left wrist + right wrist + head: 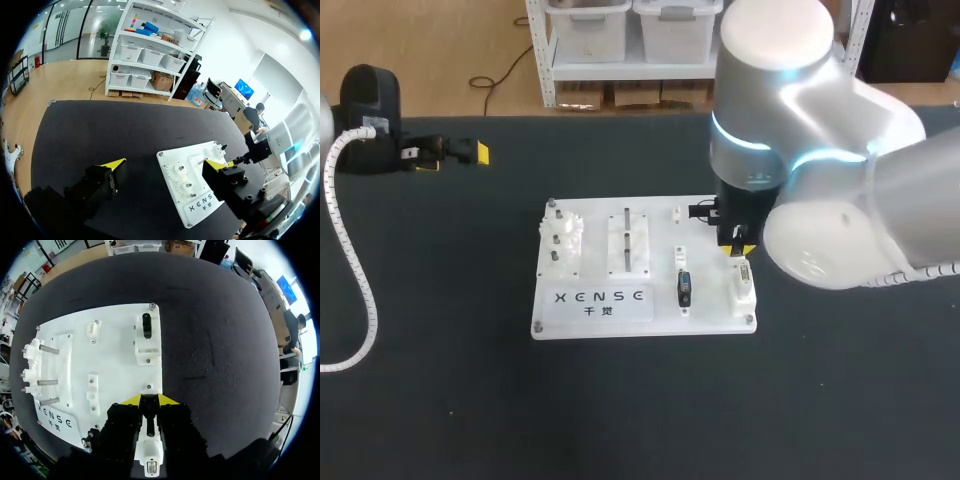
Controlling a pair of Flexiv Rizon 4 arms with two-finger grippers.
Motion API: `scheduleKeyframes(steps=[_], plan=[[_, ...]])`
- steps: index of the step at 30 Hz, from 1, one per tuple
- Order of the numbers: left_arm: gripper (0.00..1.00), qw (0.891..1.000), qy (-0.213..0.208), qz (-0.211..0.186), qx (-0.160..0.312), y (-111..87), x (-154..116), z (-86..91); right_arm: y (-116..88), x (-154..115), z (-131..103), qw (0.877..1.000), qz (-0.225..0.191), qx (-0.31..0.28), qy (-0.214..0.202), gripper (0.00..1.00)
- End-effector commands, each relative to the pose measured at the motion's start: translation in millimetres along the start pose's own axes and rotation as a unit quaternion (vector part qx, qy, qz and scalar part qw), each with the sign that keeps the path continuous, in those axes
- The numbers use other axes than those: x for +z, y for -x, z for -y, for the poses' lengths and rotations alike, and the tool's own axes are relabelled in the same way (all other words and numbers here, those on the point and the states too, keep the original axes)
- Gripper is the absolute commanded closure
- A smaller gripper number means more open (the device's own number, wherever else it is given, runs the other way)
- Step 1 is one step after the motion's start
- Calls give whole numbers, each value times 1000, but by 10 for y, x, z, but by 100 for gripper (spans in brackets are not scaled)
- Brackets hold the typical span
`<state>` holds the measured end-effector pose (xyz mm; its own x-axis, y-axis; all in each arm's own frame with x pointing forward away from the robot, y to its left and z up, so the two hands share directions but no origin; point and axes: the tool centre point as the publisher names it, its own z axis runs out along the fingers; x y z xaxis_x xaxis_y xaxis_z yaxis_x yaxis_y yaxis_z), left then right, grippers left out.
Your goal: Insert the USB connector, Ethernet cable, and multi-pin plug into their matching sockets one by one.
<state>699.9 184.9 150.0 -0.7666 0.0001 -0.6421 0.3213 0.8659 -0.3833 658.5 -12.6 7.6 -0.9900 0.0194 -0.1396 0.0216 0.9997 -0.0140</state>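
Observation:
The white board [710,300] lies mid-table. My right gripper [738,248] stands over the board's right edge, largely hidden by the arm. In the right wrist view the right gripper [149,400] is shut on a black connector, which runs along the narrow gap between the fingers at the board's [115,355] right edge. A black USB connector [684,288] sits upright in its holder left of the gripper. A white holder with a black insert [147,332] stands ahead of the gripper. My left gripper [452,158] rests far left, open and empty.
White gears on posts [561,240] and a slotted block [628,240] fill the board's left half. In the left wrist view the left gripper [165,164] hovers over the black tabletop [100,130], short of the board [172,162]. A ribbed cable [360,290] loops at the far left.

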Motion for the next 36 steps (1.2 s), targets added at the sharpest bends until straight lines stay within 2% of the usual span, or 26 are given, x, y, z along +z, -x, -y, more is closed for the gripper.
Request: scheduleKeyframes(steps=[1,11,12,13,14,15,16,25,36], plan=[[0,1000,0,0,0,0,0,0,36,126,-4,1000,-7,1,-3,100],[0,1000,0,0,0,0,0,0,28,142,-9,1000,-8,-4,-4,100],[0,1000,0,0,0,0,0,0,28,121,-19,1000,-5,-6,-5,92],[0,1000,0,0,0,0,0,0,30,95,-26,1000,-4,-7,-5,77],[0,1000,0,0,0,0,0,0,33,69,-34,1000,2,-9,-6,58],[0,1000,0,0,0,0,0,0,37,32,-45,1000,6,-10,-4,7],[0,1000,0,0,0,0,0,0,44,-6,-56,1000,12,-11,-2,0],[0,1000,0,0,0,0,0,0,53,-395,-171,999,49,-13,9,0],[0,1000,0,0,0,0,0,0,-154,-691,-384,998,54,-17,20,0]])
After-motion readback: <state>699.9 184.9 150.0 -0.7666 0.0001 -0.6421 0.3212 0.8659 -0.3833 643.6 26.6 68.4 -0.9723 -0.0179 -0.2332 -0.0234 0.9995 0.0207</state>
